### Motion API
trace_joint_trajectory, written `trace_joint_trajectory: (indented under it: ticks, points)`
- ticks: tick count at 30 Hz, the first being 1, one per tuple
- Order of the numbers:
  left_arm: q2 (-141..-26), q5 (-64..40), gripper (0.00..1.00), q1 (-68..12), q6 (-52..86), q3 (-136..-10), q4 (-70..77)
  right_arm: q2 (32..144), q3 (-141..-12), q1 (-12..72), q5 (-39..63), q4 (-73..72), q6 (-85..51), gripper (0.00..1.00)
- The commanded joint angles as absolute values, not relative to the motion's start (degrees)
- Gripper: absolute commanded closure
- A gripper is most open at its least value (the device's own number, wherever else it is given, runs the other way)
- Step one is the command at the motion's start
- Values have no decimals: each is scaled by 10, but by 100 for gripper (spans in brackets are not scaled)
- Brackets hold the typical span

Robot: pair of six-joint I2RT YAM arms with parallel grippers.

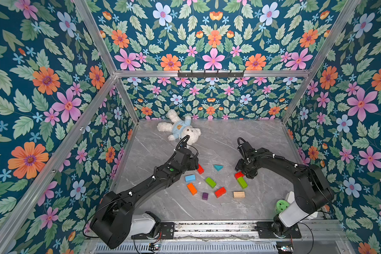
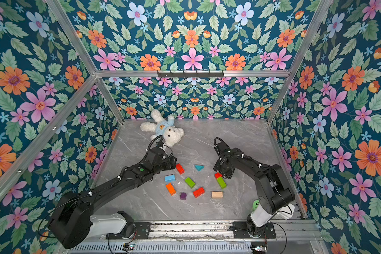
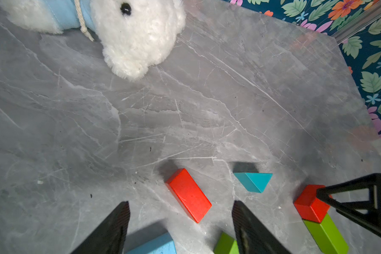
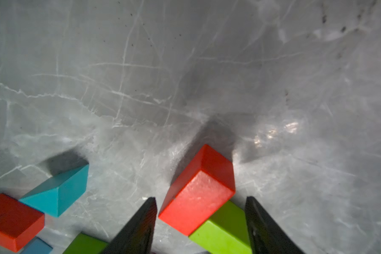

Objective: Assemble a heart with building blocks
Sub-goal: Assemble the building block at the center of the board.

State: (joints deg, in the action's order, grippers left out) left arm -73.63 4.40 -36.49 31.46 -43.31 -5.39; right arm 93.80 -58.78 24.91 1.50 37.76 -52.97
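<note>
a: marble tabletop [image 1: 229,136] — where's the red brick [image 1: 238,175]?
b: four o'clock of the teal triangle [image 1: 218,167], touching a green brick [image 1: 242,182] — jaws of the right arm [image 1: 273,158] straddle it, part open, gripping nothing yet.

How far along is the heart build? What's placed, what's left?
Done: little. The teal triangle, purple cube and other building blocks lie in a loose, gappy cluster, no closed outline. In hand: nothing gripped; right end effector stands open astride a red brick touching a green brick; left end effector open by another red brick. Left: closing the outline.
</note>
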Motion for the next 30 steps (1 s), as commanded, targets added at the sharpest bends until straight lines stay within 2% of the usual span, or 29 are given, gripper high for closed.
trace_joint_trajectory:
  ticks: [1, 3, 6, 11, 13, 19, 26, 28, 30]
  points:
    - [-737, 41, 25, -366, 323, -433, -58, 945, -593, 254, 27, 370, -548, 39]
    - [-740, 39, 27, -366, 323, -431, -57, 968, -597, 261, 20, 376, -554, 45]
    - [-745, 38, 30, -366, 323, -427, -55, 974, -607, 272, 11, 390, -564, 60]
    - [-753, 31, 35, -366, 323, -423, -49, 1000, -628, 275, 18, 391, -574, 77]
    - [-749, 31, 36, -366, 324, -423, -49, 1008, -643, 276, 21, 389, -577, 81]
    - [-740, 38, 37, -366, 323, -414, -50, 1054, -714, 276, 31, 397, -585, 82]
    - [-738, 40, 38, -366, 327, -404, -48, 1077, -731, 291, 51, 382, -599, 82]
    - [-741, 39, 38, -366, 328, -403, -46, 1076, -734, 297, 50, 384, -598, 79]
    - [-747, 36, 38, -366, 328, -405, -45, 1069, -740, 301, 37, 399, -597, 70]
